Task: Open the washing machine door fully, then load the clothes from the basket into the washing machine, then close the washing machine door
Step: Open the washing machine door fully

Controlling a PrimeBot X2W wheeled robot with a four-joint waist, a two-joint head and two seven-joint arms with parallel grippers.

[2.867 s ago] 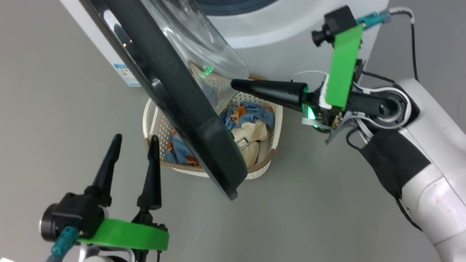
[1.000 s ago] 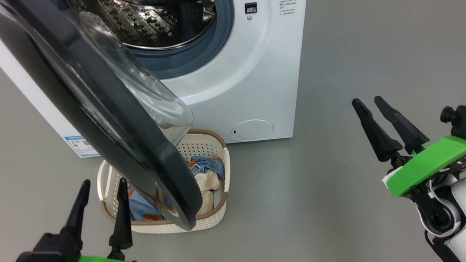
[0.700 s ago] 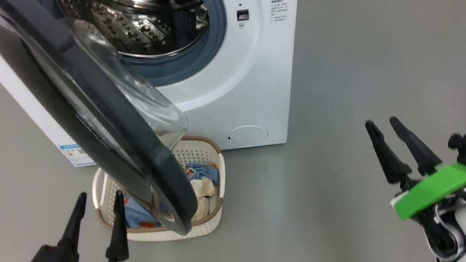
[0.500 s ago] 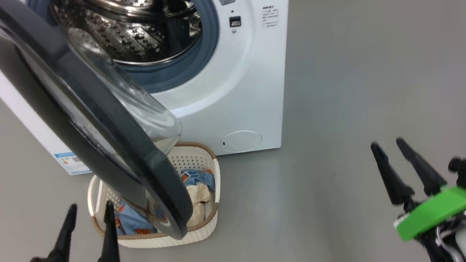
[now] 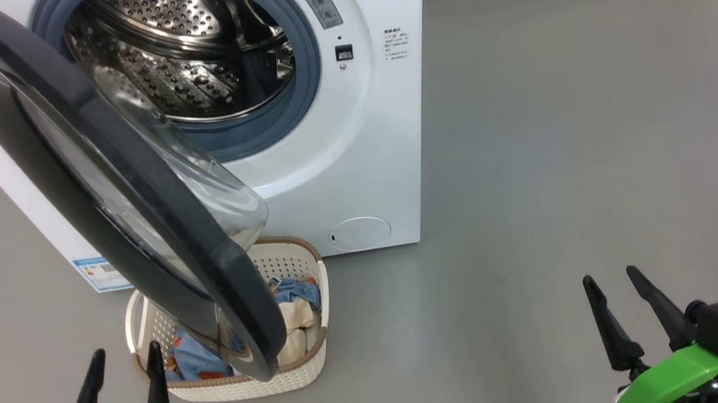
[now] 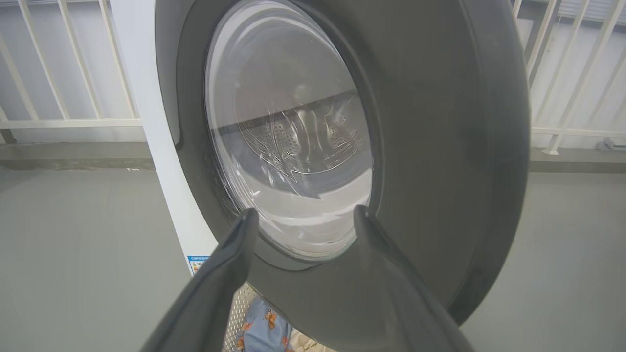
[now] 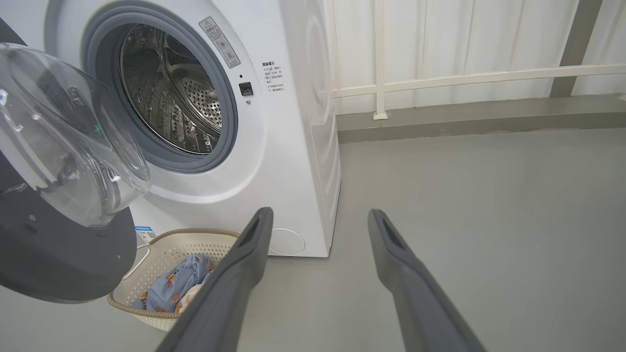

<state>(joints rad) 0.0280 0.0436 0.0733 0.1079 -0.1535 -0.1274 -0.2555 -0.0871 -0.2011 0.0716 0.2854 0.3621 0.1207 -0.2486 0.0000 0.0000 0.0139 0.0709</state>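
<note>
We see a white boxy washing machine (image 5: pixel 355 162), its glossy black-ringed round door (image 5: pixel 244 305), and a cream perforated plastic basket (image 5: pixel 264 383) of light blue fabric (image 5: pixel 193 362) printed orange-brown.

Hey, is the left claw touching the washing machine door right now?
Apart. The head view shows the basket wall between the left claw and the washing machine door.

Grey floor (image 5: pixel 557 143) carries the white washing machine (image 5: pixel 362 162), and the basket (image 5: pixel 284 381) sits right at its foot.
</note>
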